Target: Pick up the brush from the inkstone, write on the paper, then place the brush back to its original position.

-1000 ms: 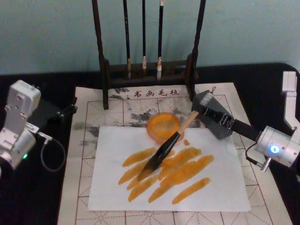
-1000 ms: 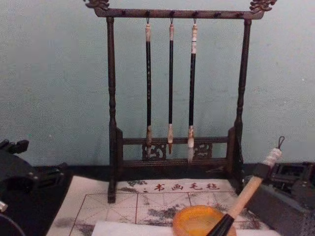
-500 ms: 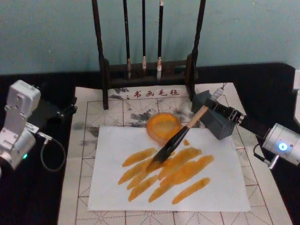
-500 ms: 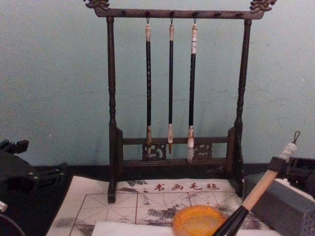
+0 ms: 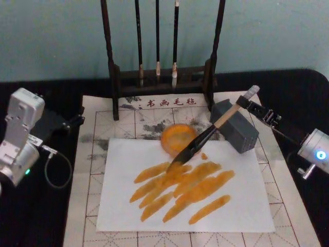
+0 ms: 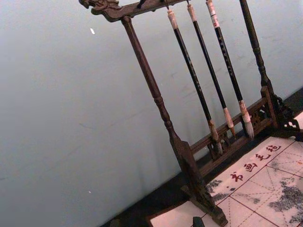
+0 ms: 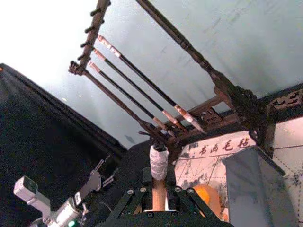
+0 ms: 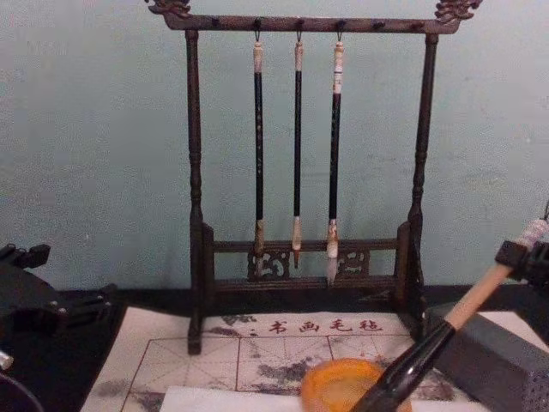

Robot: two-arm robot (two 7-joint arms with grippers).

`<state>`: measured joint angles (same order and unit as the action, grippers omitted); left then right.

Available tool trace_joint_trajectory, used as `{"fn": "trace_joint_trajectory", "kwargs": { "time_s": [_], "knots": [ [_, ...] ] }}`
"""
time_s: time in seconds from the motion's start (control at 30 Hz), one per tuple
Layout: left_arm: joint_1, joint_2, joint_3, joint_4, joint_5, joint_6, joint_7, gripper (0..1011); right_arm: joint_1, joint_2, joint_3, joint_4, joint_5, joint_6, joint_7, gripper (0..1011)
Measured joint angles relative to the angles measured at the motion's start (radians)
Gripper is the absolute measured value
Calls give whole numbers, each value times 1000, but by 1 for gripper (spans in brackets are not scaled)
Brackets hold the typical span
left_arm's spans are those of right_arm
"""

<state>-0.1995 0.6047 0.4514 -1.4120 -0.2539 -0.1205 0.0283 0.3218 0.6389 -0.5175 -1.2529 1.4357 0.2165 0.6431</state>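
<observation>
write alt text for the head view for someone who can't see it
The right gripper holds the brush by its upper end, slanted, tip over orange strokes on the paper. An orange dish and grey block sit by its far edge; the left gripper rests at the left.

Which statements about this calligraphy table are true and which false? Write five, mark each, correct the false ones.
1. The right gripper grips the brush near its white-capped end. True.
2. The paper is blank. False: orange strokes cover its middle.
3. Three thin brushes hang from the rack. True.
4. The brush hangs on the rack too. False: it is held tilted, tip down over the paper.
5. The left gripper is over the paper. False: it sits far left, off the paper.
</observation>
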Motion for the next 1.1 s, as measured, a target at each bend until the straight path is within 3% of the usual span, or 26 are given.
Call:
{"fn": "trace_joint_trajectory", "kwargs": {
  "time_s": [0.57,1.1],
  "knots": [
    [0,0,0,0,0,0,0,1001,-10,-11,17,-8,16,-20,-28,181],
    [0,0,0,0,0,0,0,1001,-48,-57,65,-17,62,-86,-118,181]
  ]
}}
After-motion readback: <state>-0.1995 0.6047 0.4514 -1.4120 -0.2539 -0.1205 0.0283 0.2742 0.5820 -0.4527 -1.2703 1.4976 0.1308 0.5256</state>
